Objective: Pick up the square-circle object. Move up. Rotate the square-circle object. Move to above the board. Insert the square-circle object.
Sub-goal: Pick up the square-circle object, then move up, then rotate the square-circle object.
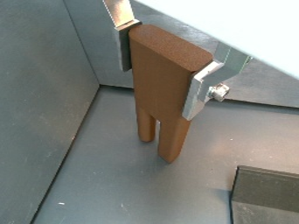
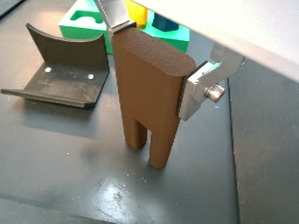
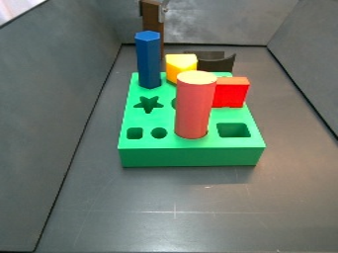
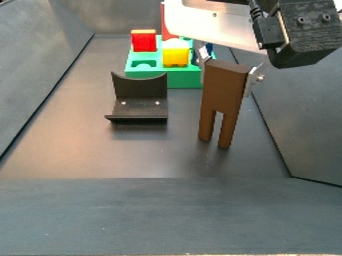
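Square-circle object (image 4: 219,104) upright near the floor, prongs down, clamped at its top between the gripper (image 2: 158,54) fingers, well apart from the board (image 3: 189,136). Board carrying blue peg (image 3: 146,58), pink cylinder (image 3: 195,104), red and yellow blocks. Fixture (image 4: 138,96) beside board.

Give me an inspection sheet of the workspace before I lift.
Surface: dark floor, bare near the fixture.
Job's things: square-circle object upright, prongs down at the floor; board apart from it.
Clutter: blue peg and pink-red cylinder stand in the board; yellow block and red block behind; fixture.
Gripper: gripper shut on the square-circle object's top end.
Cables: a black one at the gripper's wrist camera.
Surroundings: grey walls.
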Controlling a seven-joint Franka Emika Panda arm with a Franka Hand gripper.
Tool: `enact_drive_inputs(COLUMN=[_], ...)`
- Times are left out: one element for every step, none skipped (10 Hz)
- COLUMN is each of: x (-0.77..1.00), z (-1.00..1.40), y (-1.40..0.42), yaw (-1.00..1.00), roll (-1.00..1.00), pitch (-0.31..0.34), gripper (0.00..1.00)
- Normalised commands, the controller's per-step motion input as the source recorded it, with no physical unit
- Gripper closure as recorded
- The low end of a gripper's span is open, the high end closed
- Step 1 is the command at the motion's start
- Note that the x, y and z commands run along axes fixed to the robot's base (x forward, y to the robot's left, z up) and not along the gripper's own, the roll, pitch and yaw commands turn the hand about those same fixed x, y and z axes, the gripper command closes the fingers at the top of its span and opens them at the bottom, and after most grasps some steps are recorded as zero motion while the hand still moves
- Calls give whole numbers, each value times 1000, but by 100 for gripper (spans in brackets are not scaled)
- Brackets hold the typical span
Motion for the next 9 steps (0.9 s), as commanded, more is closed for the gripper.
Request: enact_drive_inputs(x=[0,0,-29,-27,-13,-2,-8,-1,-27], z=[0,833,755,640,446,290,606,551,540], y=[0,0,33,37,26,23,-1000,-1000,-1000], yaw=[0,0,-41,-47,-45,-36,0,10,26], roll=[0,0,-3,4,12,13,0,8,25], pitch=[0,0,36,51,65,76,0,-4,-2], gripper=[100,100,100,100,100,100,100,100,100])
